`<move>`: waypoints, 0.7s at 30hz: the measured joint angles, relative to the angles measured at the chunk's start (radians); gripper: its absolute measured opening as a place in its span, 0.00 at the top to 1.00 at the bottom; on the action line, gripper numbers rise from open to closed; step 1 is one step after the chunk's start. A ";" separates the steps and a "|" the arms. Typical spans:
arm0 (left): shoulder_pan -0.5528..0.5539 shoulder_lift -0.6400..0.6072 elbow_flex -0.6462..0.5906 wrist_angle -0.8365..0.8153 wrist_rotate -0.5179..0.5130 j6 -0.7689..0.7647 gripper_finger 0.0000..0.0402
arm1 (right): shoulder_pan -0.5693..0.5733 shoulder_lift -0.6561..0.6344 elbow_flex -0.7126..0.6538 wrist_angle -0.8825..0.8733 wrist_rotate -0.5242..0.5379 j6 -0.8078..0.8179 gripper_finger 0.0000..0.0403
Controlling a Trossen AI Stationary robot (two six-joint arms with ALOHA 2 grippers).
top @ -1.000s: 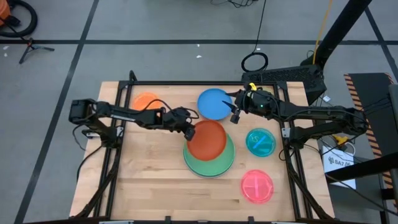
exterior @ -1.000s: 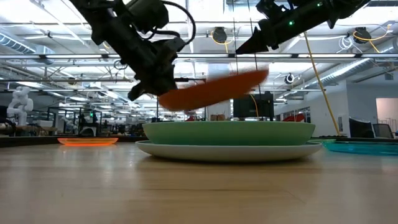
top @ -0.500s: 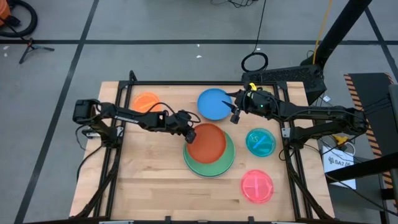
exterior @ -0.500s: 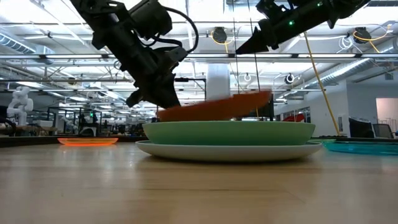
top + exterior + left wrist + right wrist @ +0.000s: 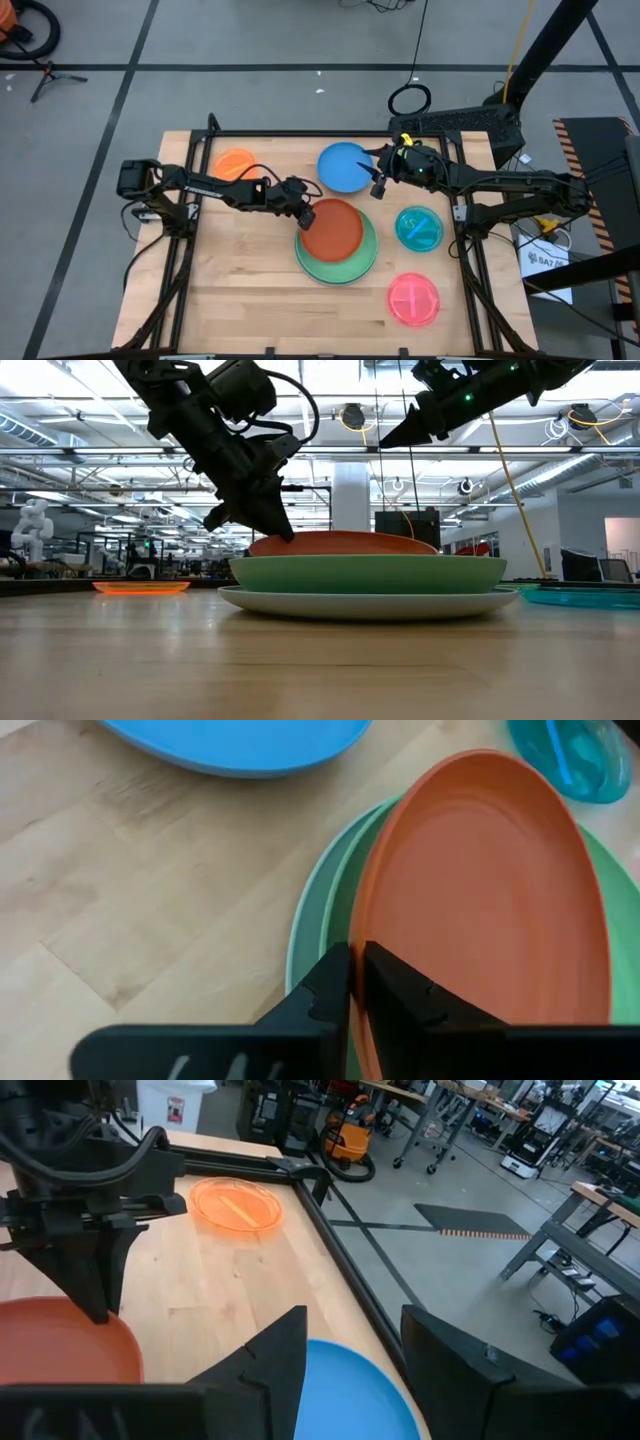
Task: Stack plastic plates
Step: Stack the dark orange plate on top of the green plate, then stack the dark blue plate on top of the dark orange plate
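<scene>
A rust-red plate (image 5: 334, 230) lies flat on a large green plate (image 5: 340, 262), which rests on a pale plate (image 5: 368, 603) at mid-table. My left gripper (image 5: 303, 212) stands at the red plate's left rim, shut on it. My right gripper (image 5: 378, 186) hangs open and holds nothing, raised above the near-right edge of a blue plate (image 5: 343, 166). On the wood also lie a small orange plate (image 5: 235, 161) at the far left, a teal one (image 5: 418, 227) and a pink one (image 5: 413, 299) on the right. My left gripper has the red plate's left rim (image 5: 357, 942) between its two fingers, which stand only a narrow slit apart. The fingers (image 5: 281, 528) slant down from the table's left. The plate lies level, its underside on the green plate (image 5: 368, 572).
A black frame rail (image 5: 330, 1190) runs along the table's far and side edges. Bare wood lies at the near left (image 5: 240, 290). The room beyond the table is full of benches and equipment.
My left gripper has come down a little with the red plate. The plate hung tilted, its right side raised; that side has dropped, and the plate now lies flat on the green plate. My right arm has kept still.
</scene>
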 joint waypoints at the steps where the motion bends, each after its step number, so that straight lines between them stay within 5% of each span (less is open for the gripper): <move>1: 0.000 0.000 0.000 0.000 0.000 0.003 0.91 | 0.000 0.000 0.000 0.000 0.000 0.004 0.62; 7: 0.000 0.000 0.000 0.014 0.019 0.003 0.89 | 0.000 0.000 0.000 0.000 0.000 0.008 0.62; 15: 0.005 0.000 0.000 0.023 0.032 0.024 0.71 | 0.000 0.000 0.000 0.000 0.000 0.009 0.62; 21: 0.023 -0.071 0.000 0.009 0.032 0.193 0.67 | 0.000 0.000 0.000 0.000 0.001 0.097 0.62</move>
